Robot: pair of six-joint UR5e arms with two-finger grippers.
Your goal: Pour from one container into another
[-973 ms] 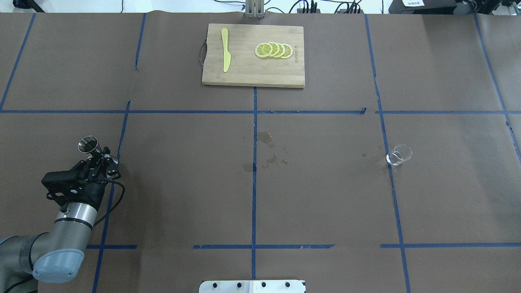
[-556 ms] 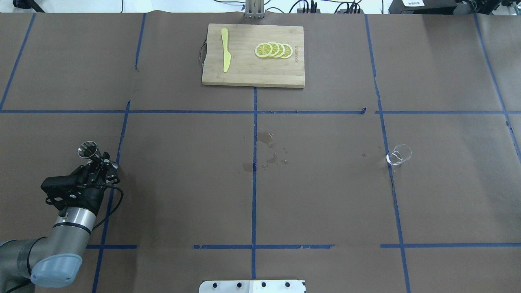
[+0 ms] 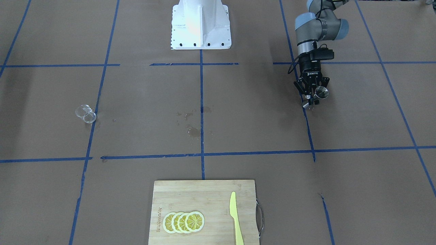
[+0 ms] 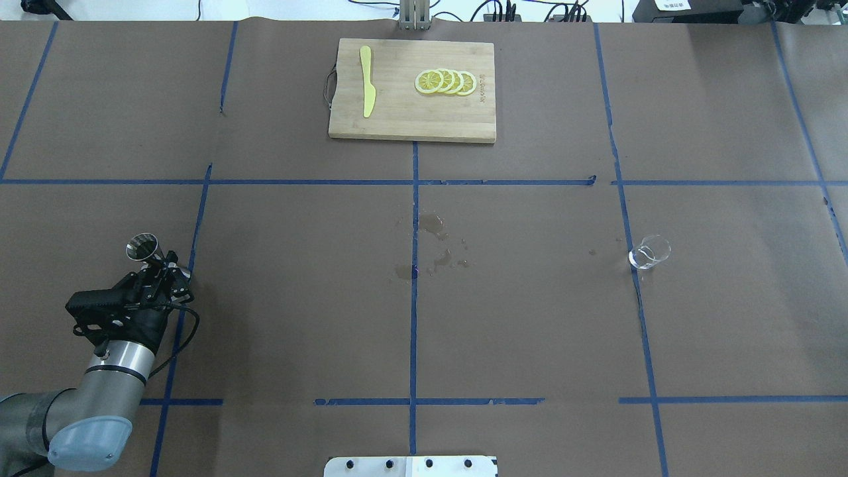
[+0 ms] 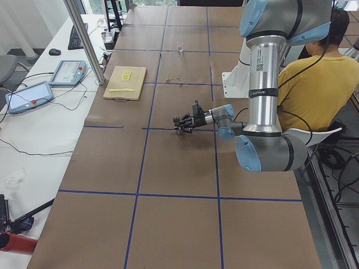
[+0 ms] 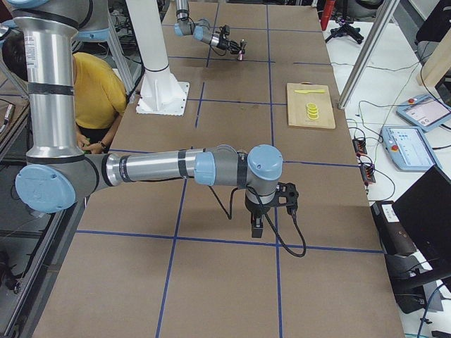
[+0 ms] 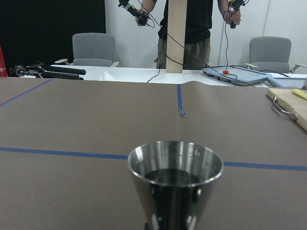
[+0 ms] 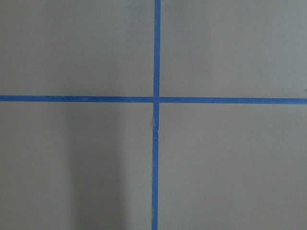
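Gripping with our left gripper (image 4: 165,264), jaws clamped around its narrow waist, we hold the small shiny stainless-steel hourglass jigger (image 4: 142,246) upright. The small clear rounded glass cup (image 4: 649,252) stands well apart at its three o'clock. Our right gripper (image 6: 257,227): we cannot tell how open.

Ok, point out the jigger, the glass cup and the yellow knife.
jigger (image 4: 142,246), overhead view, open mouth of its upper cone.
glass cup (image 4: 650,252), overhead view, middle of its clear body.
yellow knife (image 4: 366,81), overhead view, middle of its length.
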